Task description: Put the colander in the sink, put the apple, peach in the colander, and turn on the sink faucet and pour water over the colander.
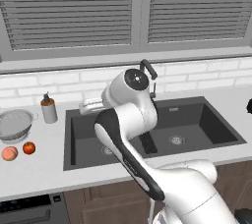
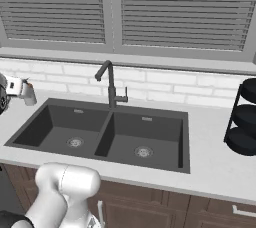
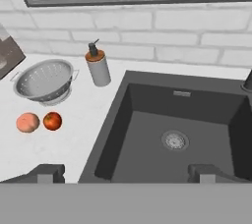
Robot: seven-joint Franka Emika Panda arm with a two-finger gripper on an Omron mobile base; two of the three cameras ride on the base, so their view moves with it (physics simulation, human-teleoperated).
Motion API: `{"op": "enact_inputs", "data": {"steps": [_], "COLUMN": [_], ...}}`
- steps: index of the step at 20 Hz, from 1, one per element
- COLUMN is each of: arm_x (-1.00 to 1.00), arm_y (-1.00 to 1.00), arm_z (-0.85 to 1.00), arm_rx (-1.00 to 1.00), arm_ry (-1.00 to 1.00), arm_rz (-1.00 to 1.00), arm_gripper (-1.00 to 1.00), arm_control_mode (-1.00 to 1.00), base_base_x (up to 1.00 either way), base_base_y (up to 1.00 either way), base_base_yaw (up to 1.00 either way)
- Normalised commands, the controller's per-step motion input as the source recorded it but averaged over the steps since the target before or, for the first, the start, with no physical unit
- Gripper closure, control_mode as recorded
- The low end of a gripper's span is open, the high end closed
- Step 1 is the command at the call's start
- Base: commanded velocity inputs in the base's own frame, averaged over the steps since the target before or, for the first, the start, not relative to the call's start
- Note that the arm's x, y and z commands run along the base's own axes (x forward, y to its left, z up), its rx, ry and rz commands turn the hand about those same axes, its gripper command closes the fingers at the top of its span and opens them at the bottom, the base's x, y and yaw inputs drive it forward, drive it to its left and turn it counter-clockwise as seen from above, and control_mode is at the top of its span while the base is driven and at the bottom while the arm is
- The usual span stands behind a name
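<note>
The surface (image 1: 44, 169), pale and speckled, runs along a white brick wall beneath the shuttered window. Set into it you see the sink (image 1: 206, 125), a dark charcoal double basin with a round drain in each half; both basins hold nothing. The sink faucet (image 2: 109, 84), a tall dark gooseneck with a small side lever, rises from the rear rim at the divider between the basins. To the left of the sink, on the surface, stands the colander (image 3: 43, 80), upright, a shiny perforated metal bowl with two small handles. Just beside it, near the sink's rear left corner, stands a grey soap dispenser (image 3: 98, 66) with a brown collar. In front of the colander lie the peach (image 3: 27, 122) and, to its right and almost touching it, the apple (image 3: 52, 121). Your hand (image 3: 125, 171) hovers above the left basin's near edge, its two dark fingertips (image 3: 48, 173) spread wide apart and gripping nothing.
</note>
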Motion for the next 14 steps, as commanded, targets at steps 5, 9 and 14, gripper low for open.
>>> {"op": "enact_inputs", "data": {"steps": [5, 9, 14], "arm_x": [1.00, 1.00, 0.28], "arm_y": [0.79, 0.74, 0.31], "arm_z": [-0.28, -0.31, -0.12], "arm_rx": [0.02, 0.01, 0.00], "arm_ry": [0.04, 0.12, 0.17], "arm_rz": [0.06, 0.09, 0.11], "arm_gripper": [-1.00, -1.00, -1.00], "arm_control_mode": [-1.00, -1.00, -1.00], "base_base_x": [0.00, 0.00, 0.00], "base_base_y": [0.00, 0.00, 0.00], "base_base_yaw": [0.00, 0.00, 0.00]}}
